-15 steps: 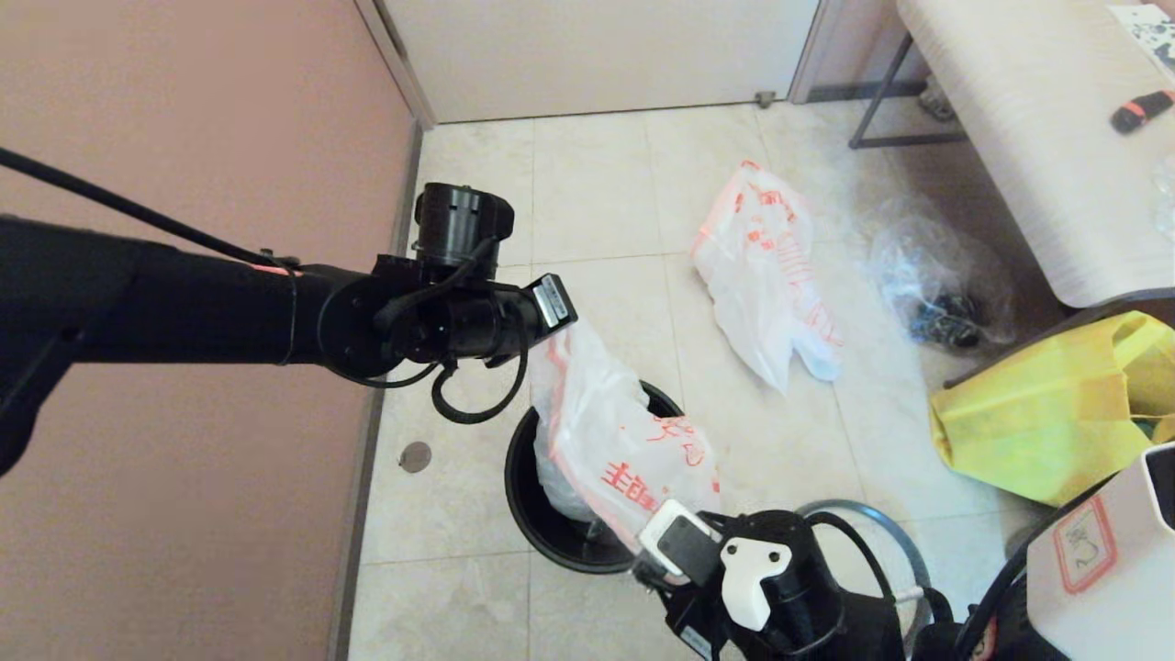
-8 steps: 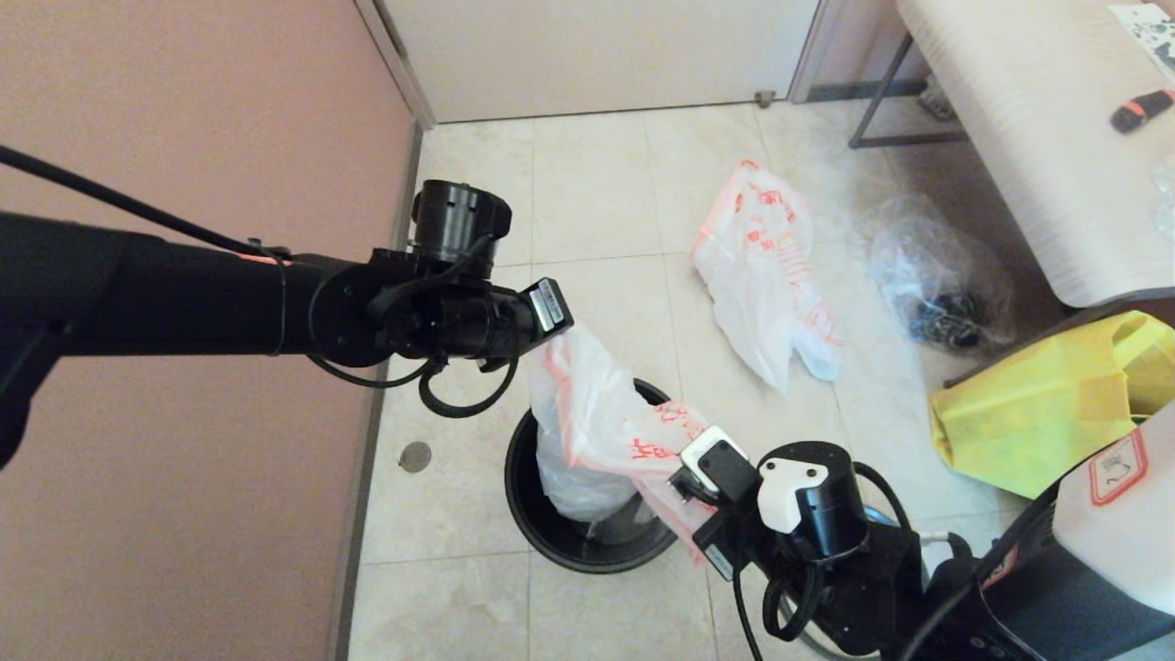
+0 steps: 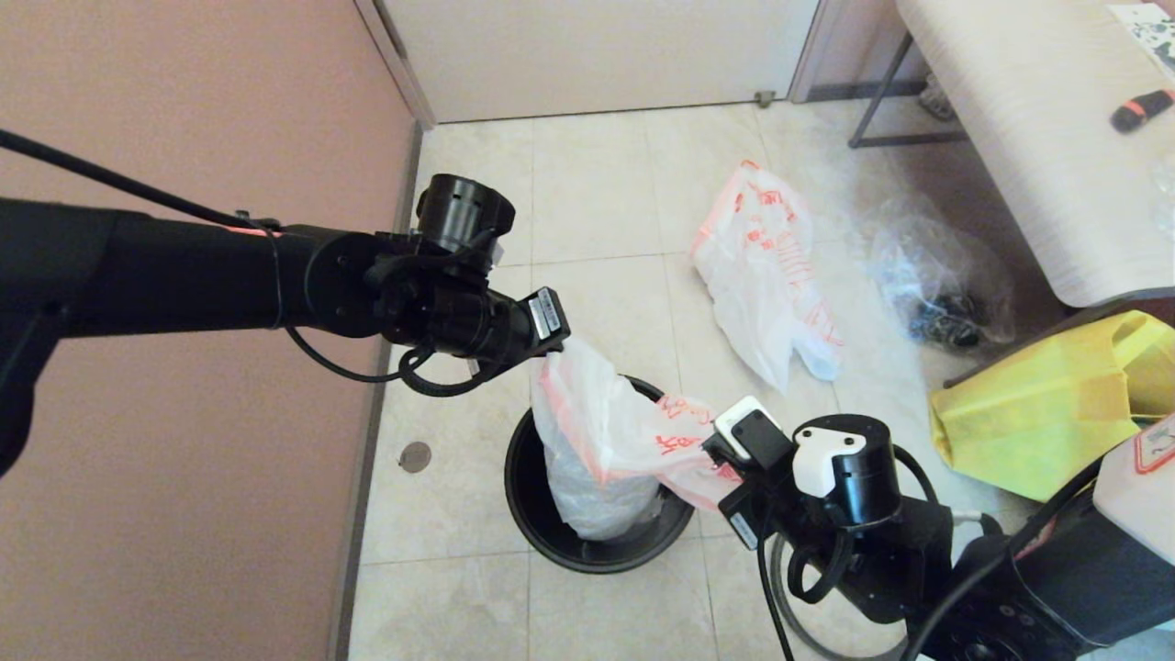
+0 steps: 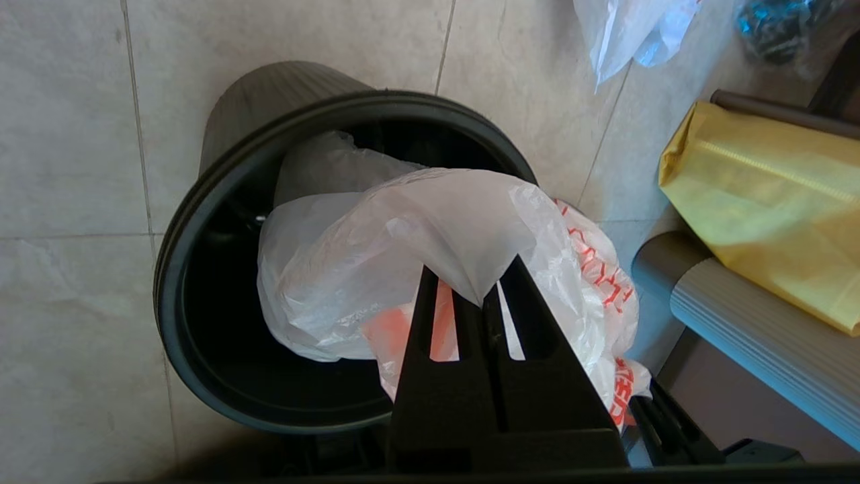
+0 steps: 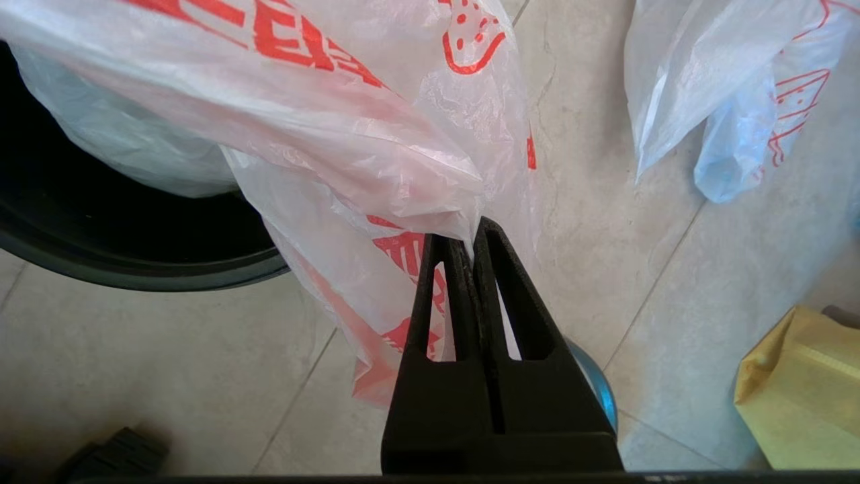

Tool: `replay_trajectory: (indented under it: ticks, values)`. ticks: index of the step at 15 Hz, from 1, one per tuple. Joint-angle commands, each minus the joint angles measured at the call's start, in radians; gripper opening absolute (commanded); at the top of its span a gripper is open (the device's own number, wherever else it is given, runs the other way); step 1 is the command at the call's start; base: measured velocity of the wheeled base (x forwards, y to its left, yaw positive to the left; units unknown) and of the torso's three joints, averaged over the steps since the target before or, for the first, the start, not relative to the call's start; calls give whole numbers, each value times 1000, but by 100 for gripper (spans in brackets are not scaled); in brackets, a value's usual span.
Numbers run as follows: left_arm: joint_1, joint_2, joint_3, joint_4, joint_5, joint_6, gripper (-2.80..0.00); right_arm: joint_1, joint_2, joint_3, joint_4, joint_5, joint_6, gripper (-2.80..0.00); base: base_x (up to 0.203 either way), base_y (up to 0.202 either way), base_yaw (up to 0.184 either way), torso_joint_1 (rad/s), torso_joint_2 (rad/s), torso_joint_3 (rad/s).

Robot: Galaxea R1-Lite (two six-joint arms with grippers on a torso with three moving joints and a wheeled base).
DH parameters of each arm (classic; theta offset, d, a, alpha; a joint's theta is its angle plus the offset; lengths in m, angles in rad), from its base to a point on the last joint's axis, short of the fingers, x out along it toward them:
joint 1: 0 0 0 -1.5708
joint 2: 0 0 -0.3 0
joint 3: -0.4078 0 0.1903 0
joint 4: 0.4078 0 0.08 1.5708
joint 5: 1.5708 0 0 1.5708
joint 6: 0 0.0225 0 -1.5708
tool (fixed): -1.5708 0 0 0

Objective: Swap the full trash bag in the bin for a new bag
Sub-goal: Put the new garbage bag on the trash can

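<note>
1. You are holding the new bag [image 3: 606,441] by its mouth with both hands. It is hanging partly inside the bin [image 3: 528,514], with its lower part down in the well and its printed side spilling over the rim towards the right arm.
2. Your left hand [image 3: 562,344] is pinched together on the bag's edge, above the rim on the far side of the bin. Your right hand [image 3: 721,454] is clamped together on a fold of the same bag, just outside the rim on the right side.
3. The full trash bag [image 3: 762,275] is lying on the floor [image 3: 597,184], well apart from the bin, so removal looks done and lining the bin looks like the step in hand.
4. Expect the new bag to be very light, limp and slippery. The film is bunching at each pinch and will probably follow any pull rather than hold a shape. It may also tear or slide out if you are tugging hard.
5. The thicker pink-orange edge at the mouth looks like the best place to grip. Opposite sides would let you spread the opening over the rim.
6. The grey hoop [image 5: 596,390] is lying on the floor beneath the right hand, not yet on the bin.
</note>
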Motion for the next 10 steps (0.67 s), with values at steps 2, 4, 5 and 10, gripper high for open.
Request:
replay_trajectory:
  ticks: [2,4,5,10]
  values:
    - [8,7,-15,4,0,-4,-280,-1,5,4,-5,-1,-4,0,0,0,0,0,0,0]
    - [16,7,-16,4,-2,-4,-280,0,28,16,-6,-2,-2,0,0,0,0,0,0,0]
    - [19,6,-18,4,-2,-4,-280,-2,47,19,-8,-2,-1,0,0,0,0,0,0,0]
    - [34,4,-36,18,-3,-4,-280,11,145,41,-82,-3,-5,0,0,0,0,0,0,0]
